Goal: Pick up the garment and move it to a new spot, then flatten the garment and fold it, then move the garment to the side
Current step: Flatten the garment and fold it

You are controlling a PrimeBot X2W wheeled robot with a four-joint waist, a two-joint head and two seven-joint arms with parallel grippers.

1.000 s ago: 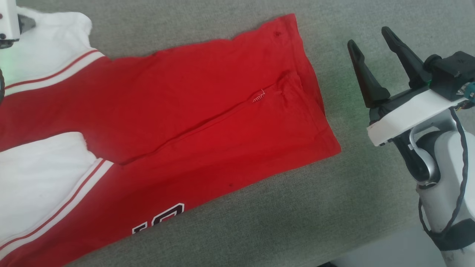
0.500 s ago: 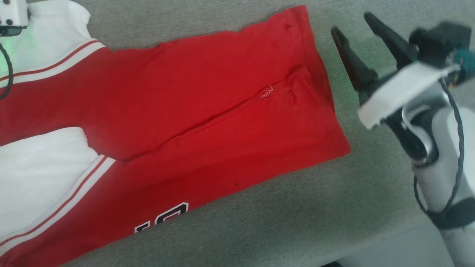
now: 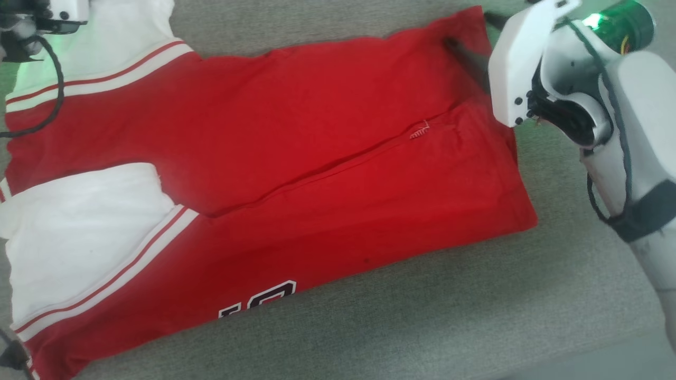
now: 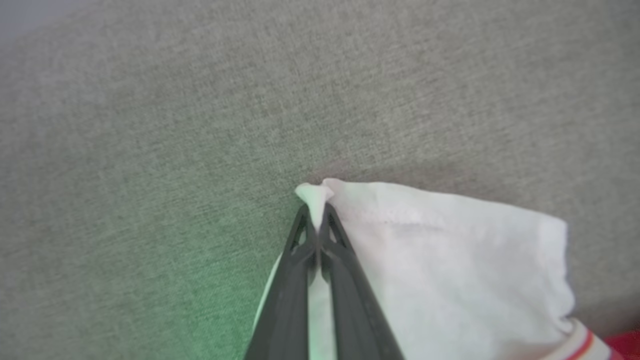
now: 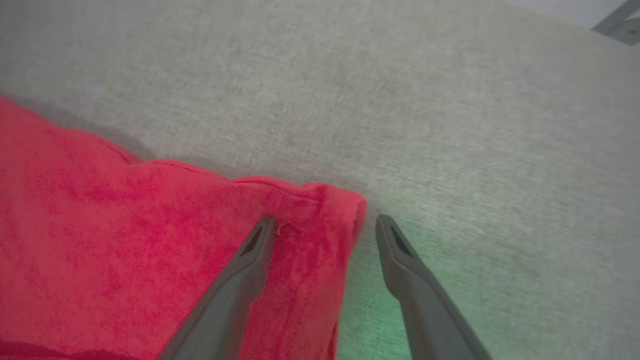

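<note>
Head view: the garment (image 3: 296, 158) lies flat on a grey fabric-covered surface (image 3: 433, 306), its length running across the frame, with the sleeve end toward the robot's left and the straight hem toward its right. The red body is folded inward along its length, so that two edges meet in a diagonal crease (image 3: 338, 169) near the middle. A small white stitched mark (image 3: 420, 132) sits on this crease. The far white sleeve (image 3: 105, 37) and the near white sleeve (image 3: 79, 232) each carry red-and-white striped trim. Part of the black-and-white lettering (image 3: 259, 301) shows at the near edge. Left wrist view: the left gripper (image 4: 316, 212) has its fingers (image 4: 290, 290) closed together on the far corner of a white sleeve. A small tuft of white cloth stands pinched above the tips, and the rest of that sleeve lies spread on the surface to one side. Right wrist view: the right gripper (image 5: 326, 220) has its fingers (image 5: 240, 280) held wide apart at the far hem corner of the garment. One finger lies over the red cloth and the other over the bare surface just beside the edge, with the corner between them. Whether either tip touches the cloth cannot be told. A green glow tints the surface near both grippers.
</note>
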